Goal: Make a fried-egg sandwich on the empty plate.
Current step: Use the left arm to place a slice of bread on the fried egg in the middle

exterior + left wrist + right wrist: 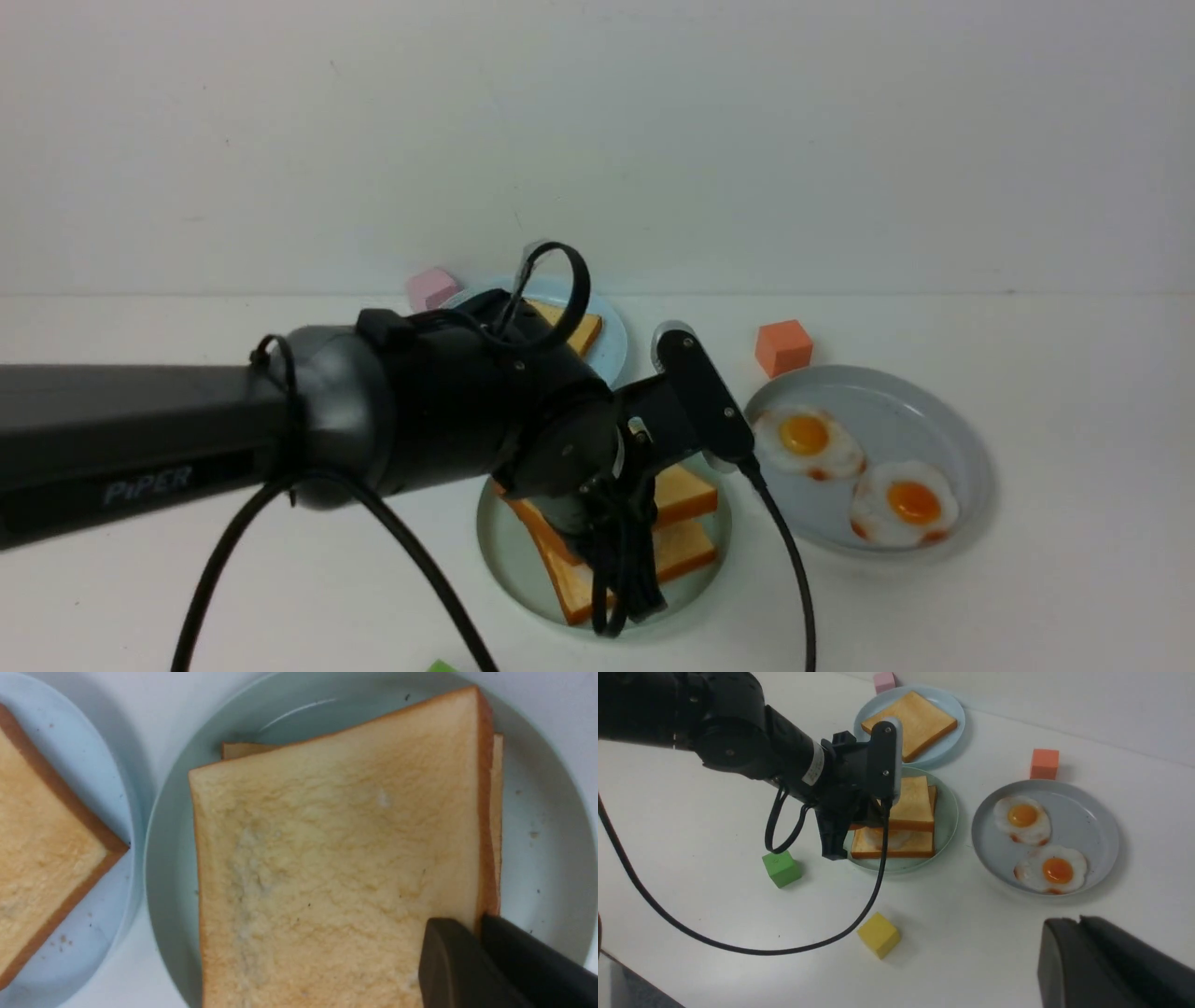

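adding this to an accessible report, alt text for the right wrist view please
The left gripper pinches the top toast slice over a lower slice on the mint-green plate. Beside it, a grey plate holds two fried eggs; coloured cubes lie around.

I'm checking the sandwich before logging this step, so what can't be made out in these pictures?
Egg: front view, hidden by the left arm; left wrist view, covered by the top slice; right wrist view, just a pale sliver.
Left gripper: front view, masked by the arm and cables.
Green cube: front view, cut by the bottom edge.
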Available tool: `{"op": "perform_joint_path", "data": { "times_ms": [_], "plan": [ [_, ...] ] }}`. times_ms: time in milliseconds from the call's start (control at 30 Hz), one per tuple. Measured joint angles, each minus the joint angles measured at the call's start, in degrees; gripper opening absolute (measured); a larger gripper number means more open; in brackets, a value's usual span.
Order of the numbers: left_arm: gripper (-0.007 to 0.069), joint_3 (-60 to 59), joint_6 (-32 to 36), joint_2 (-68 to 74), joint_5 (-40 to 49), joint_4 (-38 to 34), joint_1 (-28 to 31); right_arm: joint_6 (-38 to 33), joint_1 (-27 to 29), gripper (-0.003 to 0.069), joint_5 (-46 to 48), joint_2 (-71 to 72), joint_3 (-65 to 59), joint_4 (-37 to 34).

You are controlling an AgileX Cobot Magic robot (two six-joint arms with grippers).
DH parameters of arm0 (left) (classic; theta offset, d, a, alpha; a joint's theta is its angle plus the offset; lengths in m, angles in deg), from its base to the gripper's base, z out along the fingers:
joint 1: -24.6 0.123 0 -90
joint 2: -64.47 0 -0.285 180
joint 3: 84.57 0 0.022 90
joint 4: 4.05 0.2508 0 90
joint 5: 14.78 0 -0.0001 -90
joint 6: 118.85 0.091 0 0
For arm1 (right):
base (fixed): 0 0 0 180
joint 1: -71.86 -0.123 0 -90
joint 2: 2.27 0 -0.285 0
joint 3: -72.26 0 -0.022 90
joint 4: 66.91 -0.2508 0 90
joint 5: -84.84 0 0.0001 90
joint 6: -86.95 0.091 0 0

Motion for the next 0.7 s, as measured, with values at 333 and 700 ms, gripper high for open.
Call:
{"op": "perform_joint_path", "data": {
  "times_ms": [333, 700],
  "plan": [
    [0.0051, 0.0, 0.4, 2.0, -0.4, -0.8, 0.0, 0.0, 0.0, 0.0058, 0.0, 0.0, 0.0, 0.0],
    [0.0299, 0.0, 0.4, 2.0, 0.2, -3.6, 0.0, 0.0, 0.0, 0.007, 0.0, 0.0, 0.0, 0.1]
  ]
}}
